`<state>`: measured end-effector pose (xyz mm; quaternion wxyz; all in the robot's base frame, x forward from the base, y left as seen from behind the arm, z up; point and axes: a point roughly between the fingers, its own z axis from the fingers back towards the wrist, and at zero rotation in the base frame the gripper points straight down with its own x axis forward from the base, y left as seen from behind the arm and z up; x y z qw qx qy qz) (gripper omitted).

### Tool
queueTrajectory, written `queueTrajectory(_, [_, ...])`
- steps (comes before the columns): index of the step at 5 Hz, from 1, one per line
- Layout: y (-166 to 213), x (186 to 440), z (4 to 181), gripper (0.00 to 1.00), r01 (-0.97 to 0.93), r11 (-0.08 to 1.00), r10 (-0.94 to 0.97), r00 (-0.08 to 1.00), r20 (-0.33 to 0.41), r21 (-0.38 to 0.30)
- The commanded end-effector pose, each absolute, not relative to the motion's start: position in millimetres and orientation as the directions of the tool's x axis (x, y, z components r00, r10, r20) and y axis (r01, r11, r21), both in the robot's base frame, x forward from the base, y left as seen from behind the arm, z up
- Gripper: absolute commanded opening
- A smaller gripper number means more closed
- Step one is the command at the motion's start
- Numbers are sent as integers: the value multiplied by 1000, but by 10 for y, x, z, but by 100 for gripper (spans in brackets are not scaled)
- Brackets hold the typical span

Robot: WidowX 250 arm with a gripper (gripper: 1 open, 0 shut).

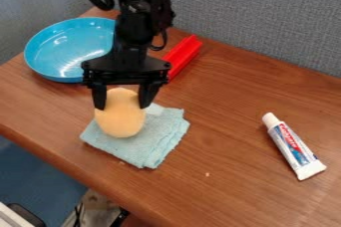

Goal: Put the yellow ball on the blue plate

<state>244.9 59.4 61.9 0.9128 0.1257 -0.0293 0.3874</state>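
Observation:
The yellow ball (122, 117) is an orange-yellow egg shape resting on a pale teal folded cloth (142, 138) near the table's front edge. My gripper (124, 104) hangs straight down over the ball, open, with one black finger on each side of the ball's upper half. Whether the fingers touch the ball I cannot tell. The blue plate (64, 47) sits at the table's back left corner, with nothing in it, a hand's width behind and left of the ball.
A red flat object (182, 52) lies behind the arm, right of the plate. A white toothpaste tube (292, 143) lies at the right. The wooden table (226, 97) ends close in front of the cloth.

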Motion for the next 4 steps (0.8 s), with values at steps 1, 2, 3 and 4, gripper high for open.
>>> queueTrajectory(1, [596, 2530, 699, 100, -706, 678, 682, 708, 182, 204])
queueTrajectory(2, [605, 2534, 659, 0, -708, 675, 686, 706, 176, 207])
queueTrajectory(3, [611, 2538, 668, 0, -707, 677, 687, 707, 170, 204])
queueTrajectory(4, [613, 2541, 700, 0, -706, 680, 687, 708, 163, 200])
